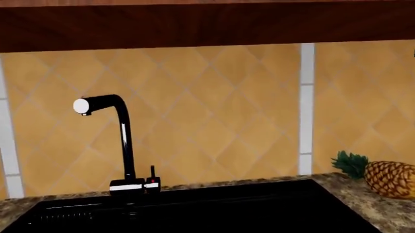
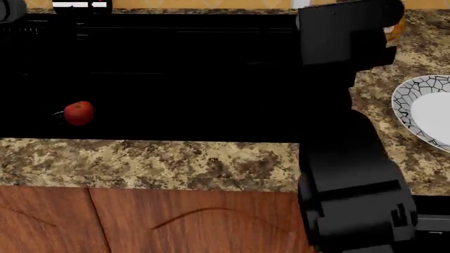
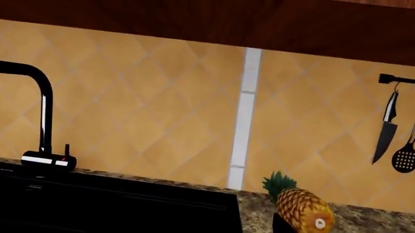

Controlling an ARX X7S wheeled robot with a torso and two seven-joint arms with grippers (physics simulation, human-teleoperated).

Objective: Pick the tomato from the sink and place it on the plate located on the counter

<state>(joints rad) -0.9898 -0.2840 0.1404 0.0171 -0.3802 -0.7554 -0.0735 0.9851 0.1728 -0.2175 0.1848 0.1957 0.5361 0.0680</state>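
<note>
The tomato [image 2: 79, 113], small, red and glossy, lies on the floor of the black sink [image 2: 197, 79] at its near left; only the head view shows it. The plate [image 2: 411, 100], white with a grey cracked-line rim, rests on the speckled counter [image 2: 155, 163] at the right edge, cut off by the frame. My right arm [image 2: 344, 137] rises as a black column between sink and plate, far right of the tomato. Its end block [image 2: 344, 31] hides the fingers. My left gripper just shows at the top-left corner of the head view.
A black faucet [image 1: 123, 141] stands behind the sink against the tan tiled wall. A pineapple [image 3: 303, 209] lies on the counter right of the sink, partly behind my arm in the head view. A knife [image 3: 386, 128] and ladle [image 3: 405, 155] hang on the wall.
</note>
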